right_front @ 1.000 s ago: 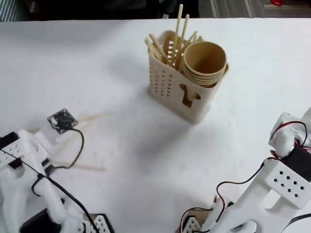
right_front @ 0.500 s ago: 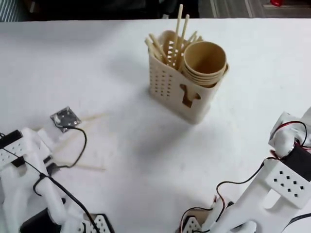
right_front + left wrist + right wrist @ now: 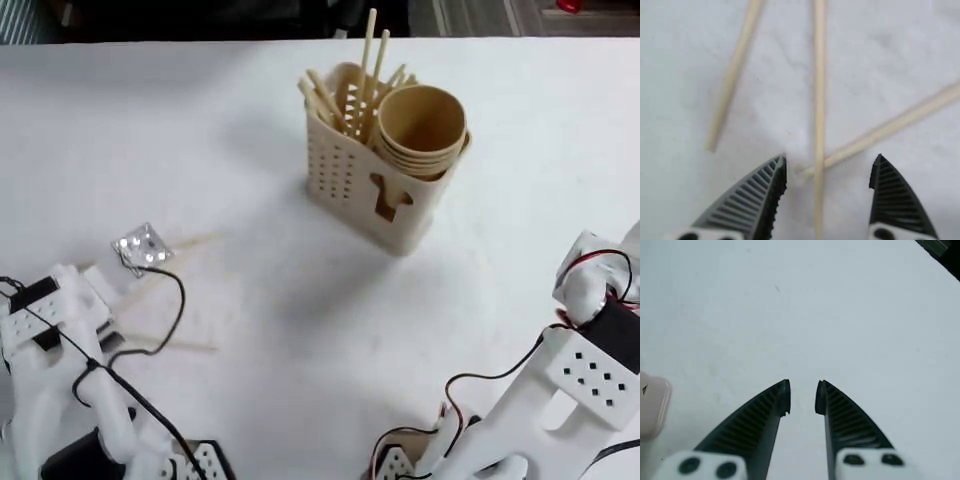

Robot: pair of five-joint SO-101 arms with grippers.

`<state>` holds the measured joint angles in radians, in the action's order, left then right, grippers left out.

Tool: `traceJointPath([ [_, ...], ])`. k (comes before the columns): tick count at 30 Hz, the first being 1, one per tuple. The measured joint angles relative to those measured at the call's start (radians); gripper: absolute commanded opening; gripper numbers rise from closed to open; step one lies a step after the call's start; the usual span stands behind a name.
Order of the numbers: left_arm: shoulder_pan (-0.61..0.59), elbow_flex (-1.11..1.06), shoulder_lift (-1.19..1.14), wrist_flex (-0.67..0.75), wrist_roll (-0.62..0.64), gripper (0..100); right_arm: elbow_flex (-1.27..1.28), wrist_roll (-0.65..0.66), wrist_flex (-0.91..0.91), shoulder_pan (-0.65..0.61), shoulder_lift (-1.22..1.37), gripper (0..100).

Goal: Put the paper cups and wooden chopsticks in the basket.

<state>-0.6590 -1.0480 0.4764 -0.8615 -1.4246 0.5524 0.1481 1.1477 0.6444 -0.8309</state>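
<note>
The step in hand looks to be picking up the last loose chopsticks. The basket (image 3: 352,188) stands toward 12 o'clock on the table (image 3: 200,120), with the stacked paper cups (image 3: 420,125) and several chopsticks (image 3: 368,60) already inside. More chopsticks (image 3: 185,242) lie flat at about 8 o'clock, beside the left arm (image 3: 55,330). The left gripper (image 3: 830,160) hangs low over them, its jaws spread wide and holding nothing. One chopstick (image 3: 818,90) runs between the tips, and another chopstick (image 3: 895,125) crosses it there. The next move probably calls for lowering and closing on the straddled stick alone. The right gripper (image 3: 802,390) sits at about 4 o'clock, its jaws only narrowly parted and empty.
</note>
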Motion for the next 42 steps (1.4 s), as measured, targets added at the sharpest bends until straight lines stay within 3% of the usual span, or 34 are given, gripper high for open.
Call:
traceJointPath([
  [12, 0.107, 0.000, -0.014, -0.017, 0.014, 27, 0.000, 0.000, 0.000, 0.000, 0.000, 9.9],
  [26, 0.120, 0.364, -0.509, -0.123, 0.014, 26, 0.000, 0.000, 0.000, 0.000, 0.000, 9.9],
  [35, 0.124, 0.407, -0.614, -0.149, 0.014, 3, 0.000, 0.000, 0.000, 0.000, 0.000, 9.9],
  [42, 0.126, 0.417, -0.608, -0.173, 0.014, 2, 0.000, 0.000, 0.000, 0.000, 0.000, 9.9],
])
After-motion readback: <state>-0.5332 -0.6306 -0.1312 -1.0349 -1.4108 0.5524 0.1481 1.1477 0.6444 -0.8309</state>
